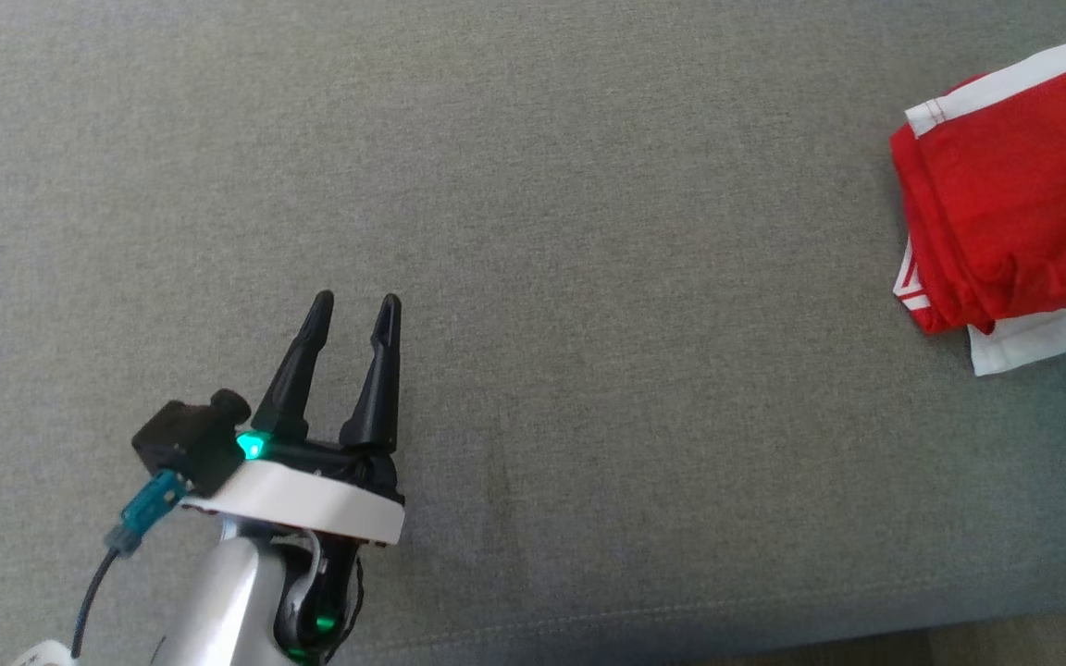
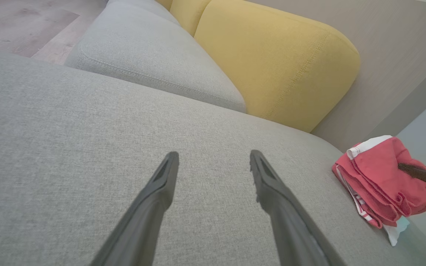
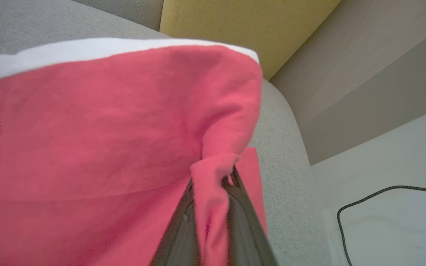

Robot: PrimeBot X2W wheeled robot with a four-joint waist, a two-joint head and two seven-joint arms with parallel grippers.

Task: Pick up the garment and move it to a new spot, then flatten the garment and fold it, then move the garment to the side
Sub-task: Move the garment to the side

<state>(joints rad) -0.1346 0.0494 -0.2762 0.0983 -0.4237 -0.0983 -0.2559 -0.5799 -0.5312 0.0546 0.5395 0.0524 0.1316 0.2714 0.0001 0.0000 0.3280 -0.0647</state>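
Observation:
The garment is red with white trim, folded into a bundle at the right edge of the grey sofa seat. In the right wrist view a pinched fold of the garment sits between the dark fingers of my right gripper, which is shut on it. The left wrist view shows the garment at far right with my right gripper's fingers on it. My left gripper hovers over bare seat at lower left, open, nothing between its fingers.
Yellow back cushions and a second grey seat cushion lie beyond. The seat's front edge runs along the bottom of the head view. A black cable lies on the pale floor beside the sofa's right end.

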